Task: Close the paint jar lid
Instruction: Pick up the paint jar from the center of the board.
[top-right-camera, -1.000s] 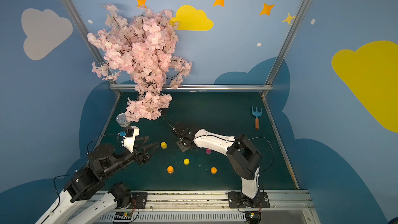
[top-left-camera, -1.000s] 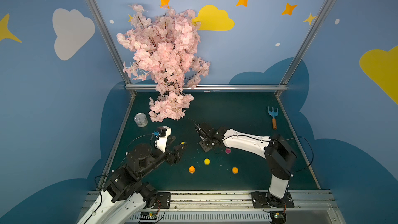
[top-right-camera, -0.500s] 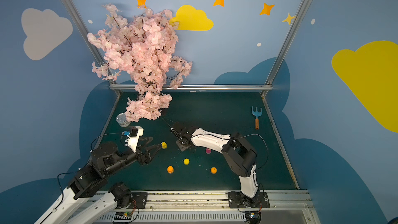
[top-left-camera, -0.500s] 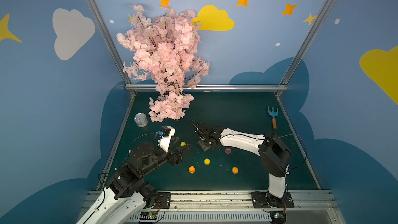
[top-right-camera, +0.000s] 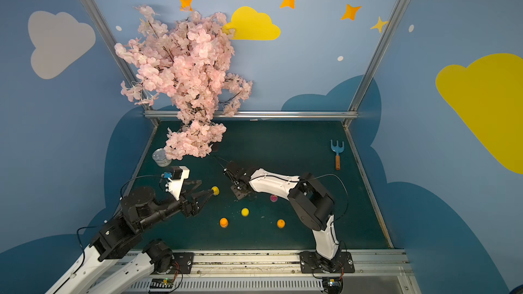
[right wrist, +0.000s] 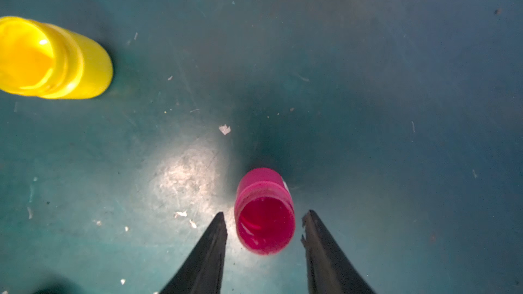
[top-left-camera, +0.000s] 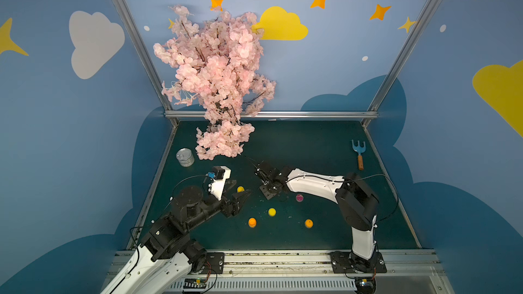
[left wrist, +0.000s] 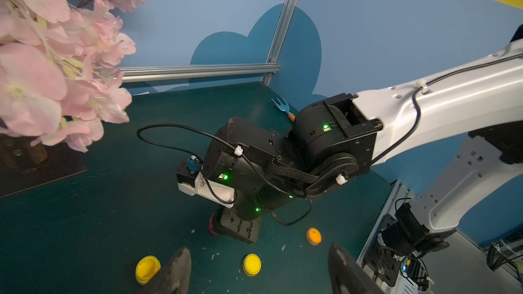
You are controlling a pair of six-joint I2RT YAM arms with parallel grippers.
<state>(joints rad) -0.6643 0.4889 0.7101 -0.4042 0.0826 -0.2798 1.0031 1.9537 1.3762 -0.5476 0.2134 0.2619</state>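
The right gripper (right wrist: 264, 214) straddles the open pink jar (right wrist: 263, 190) — fingers released, a gap each side. The left gripper (left wrist: 259, 248) has its fingers spread wide beside the yellow jar (left wrist: 147, 268).

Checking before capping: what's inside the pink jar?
The pink jar stands open, lidless, in the right wrist view. Its inside looks glossy pink-red, with nothing else in it; whether that is paint or bare wall cannot be told.

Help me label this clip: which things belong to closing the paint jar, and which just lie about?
Job: pink jar, open, between the fingers of the right gripper; pink piece, probably its lid.
Lying about: tin can, blue rake, blossom tree.
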